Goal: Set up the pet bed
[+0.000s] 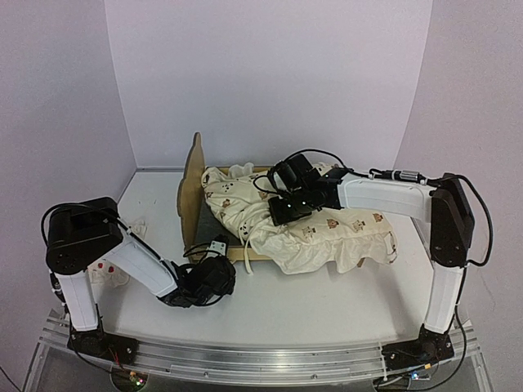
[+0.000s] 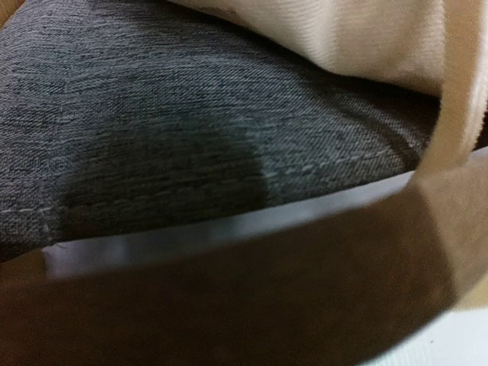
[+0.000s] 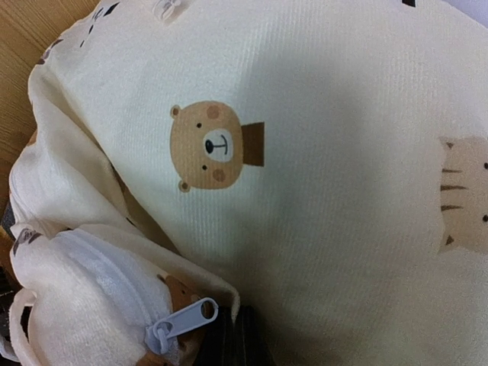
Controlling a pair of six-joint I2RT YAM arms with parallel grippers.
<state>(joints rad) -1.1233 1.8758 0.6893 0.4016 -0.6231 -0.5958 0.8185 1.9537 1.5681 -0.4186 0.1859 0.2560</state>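
The pet bed (image 1: 193, 184) stands on the table (image 1: 327, 310) left of centre, with its headboard upright at the far-left end and its near side rail facing the arms. The cushion (image 1: 327, 233) lies bunched across it, and part of its bulk hangs over the near side rail rather than sitting inside the rails.

The right gripper (image 1: 288, 208) is down on top of the cushion with its fingers closed together. Whether a fold of cloth is pinched between them does not show (the wrist view is filled with printed fabric and a zip pull (image 3: 183, 320)).

The left gripper (image 1: 216, 273) sits low at the near rail (image 2: 267, 297), its camera looking over the rail at the grey base (image 2: 152, 114). Its fingers are out of that view and only a dark lump from above, so I cannot tell how wide they stand.

The main risk is the frame shifting. It looks light, and a drag on the cushion could slide or tip it unless the left gripper has the rail firmly. A shallow hold there could slip off the thin wood. If the closed right gripper only pushes, it may ruck the cushion further instead of spreading it, which would leave the overhang outside the rails. The zip pull could also snag on a finger.
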